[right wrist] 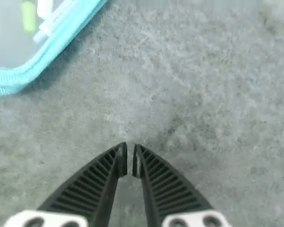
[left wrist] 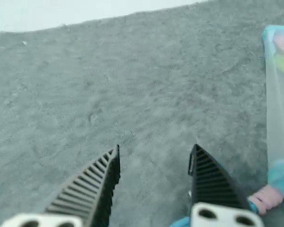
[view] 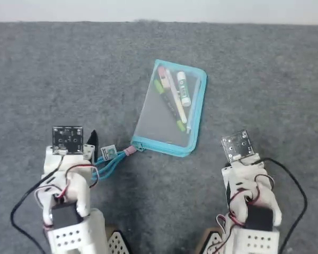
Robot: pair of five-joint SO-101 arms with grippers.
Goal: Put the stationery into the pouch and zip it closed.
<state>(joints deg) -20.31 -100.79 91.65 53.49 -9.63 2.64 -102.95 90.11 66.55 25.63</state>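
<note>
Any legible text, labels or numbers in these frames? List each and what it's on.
Nothing can be read.
white tube in the pouch: green label with print, too small to read.
tag on the blue cord: a round mark, too small to read.

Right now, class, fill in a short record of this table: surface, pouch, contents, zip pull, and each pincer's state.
surface: grey felt-like table
pouch: clear with blue edging, lying flat ahead of both arms
contents: stationery inside, pens and markers side by side
zip: pink zip pull at the pouch corner nearest the left arm
left pincer: open, empty, beside the pull
right pincer: shut, empty, over bare table
</note>
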